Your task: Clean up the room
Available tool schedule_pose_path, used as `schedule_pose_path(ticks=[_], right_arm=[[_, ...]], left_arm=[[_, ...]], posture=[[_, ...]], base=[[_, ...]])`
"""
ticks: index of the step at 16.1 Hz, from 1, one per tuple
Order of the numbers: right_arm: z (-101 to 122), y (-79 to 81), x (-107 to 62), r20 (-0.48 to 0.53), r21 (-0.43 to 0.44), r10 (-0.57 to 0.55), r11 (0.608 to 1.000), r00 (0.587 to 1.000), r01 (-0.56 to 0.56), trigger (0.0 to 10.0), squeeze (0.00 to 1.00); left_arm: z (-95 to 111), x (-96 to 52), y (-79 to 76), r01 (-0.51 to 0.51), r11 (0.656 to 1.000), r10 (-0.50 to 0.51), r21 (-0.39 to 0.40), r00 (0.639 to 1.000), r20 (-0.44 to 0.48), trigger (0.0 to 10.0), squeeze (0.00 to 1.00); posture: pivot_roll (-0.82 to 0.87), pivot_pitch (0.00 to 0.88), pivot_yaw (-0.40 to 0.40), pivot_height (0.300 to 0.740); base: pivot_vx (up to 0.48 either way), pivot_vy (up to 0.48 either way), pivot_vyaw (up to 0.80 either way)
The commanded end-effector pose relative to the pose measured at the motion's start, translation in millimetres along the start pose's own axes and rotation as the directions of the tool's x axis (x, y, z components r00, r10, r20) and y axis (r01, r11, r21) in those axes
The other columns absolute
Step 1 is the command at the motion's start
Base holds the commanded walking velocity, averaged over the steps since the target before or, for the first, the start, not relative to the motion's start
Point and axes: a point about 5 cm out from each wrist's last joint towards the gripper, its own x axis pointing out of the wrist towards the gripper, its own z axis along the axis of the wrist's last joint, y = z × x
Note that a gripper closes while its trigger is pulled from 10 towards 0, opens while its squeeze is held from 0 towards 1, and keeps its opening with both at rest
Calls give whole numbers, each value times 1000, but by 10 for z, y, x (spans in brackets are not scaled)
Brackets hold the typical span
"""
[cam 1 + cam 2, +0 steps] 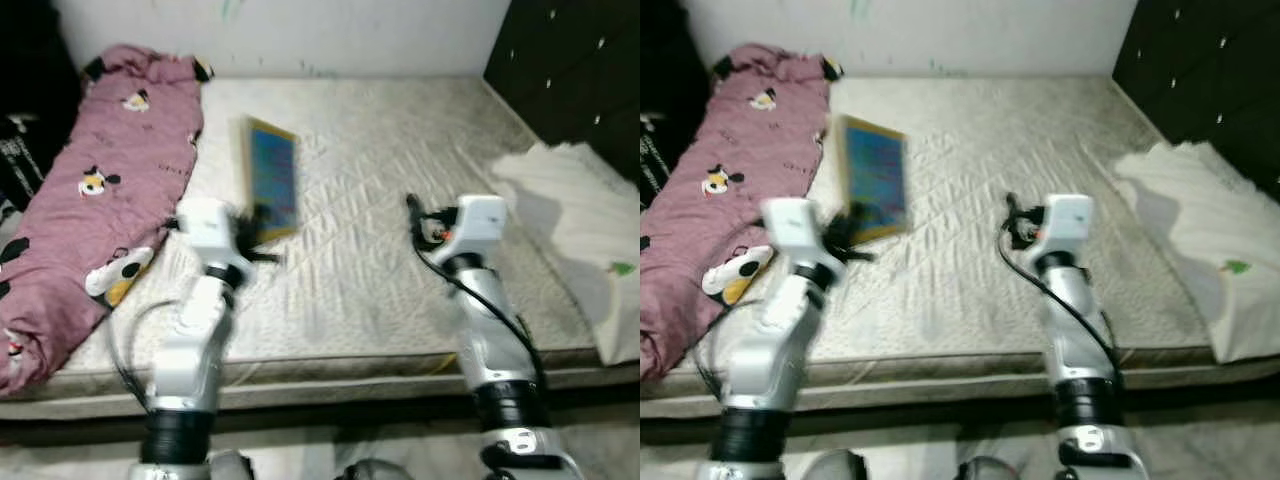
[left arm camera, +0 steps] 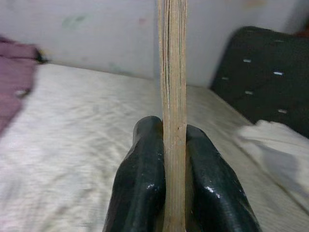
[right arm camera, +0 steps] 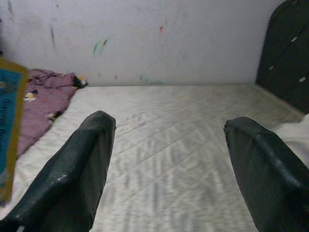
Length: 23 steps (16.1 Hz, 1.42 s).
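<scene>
Filling most of the frame, the bare quilted mattress (image 1: pixel 400 230) holds a pink cartoon-print duvet (image 1: pixel 90 180) bunched along its left side and a white sheet (image 1: pixel 590 230) at right, below the dark headboard (image 1: pixel 570 70) in the upper right corner. Left of centre, the left gripper (image 2: pixel 175 169) has its two fingers clamped tight on the lower edge of a thin yellow-framed blue board book (image 1: pixel 273 178), lifted upright off the mattress. Right of centre, the right gripper (image 3: pixel 171 159) hovers over the mattress, fingers spread wide, nothing in them. To do this step well, probably keep the pinch firm, since the book is held by one edge and could pivot; move slowly and keep it vertical while carrying it off the bed.
</scene>
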Motion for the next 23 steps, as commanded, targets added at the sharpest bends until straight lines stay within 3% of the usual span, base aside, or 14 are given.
schedule_pose_path(ticks=[1,13,23], right_arm=[[41,76,29,20,9,23,1000,1000,-23,10000,0],[66,20,35,36,-4,10,1000,999,-9,10000,0],[68,132,44,47,-12,60,998,997,-59,10000,0]], left_arm=[[136,16,38,-10,1000,10,5,998,65,10000,0],[194,87,11,43,999,-44,14,993,108,10000,0],[195,140,60,20,1000,-22,14,992,128,10000,0]], posture=[[-45,0,-26,740],[-59,0,-14,740],[-59,0,-24,740]], base=[[0,0,0],[0,0,0],[406,0,0]])
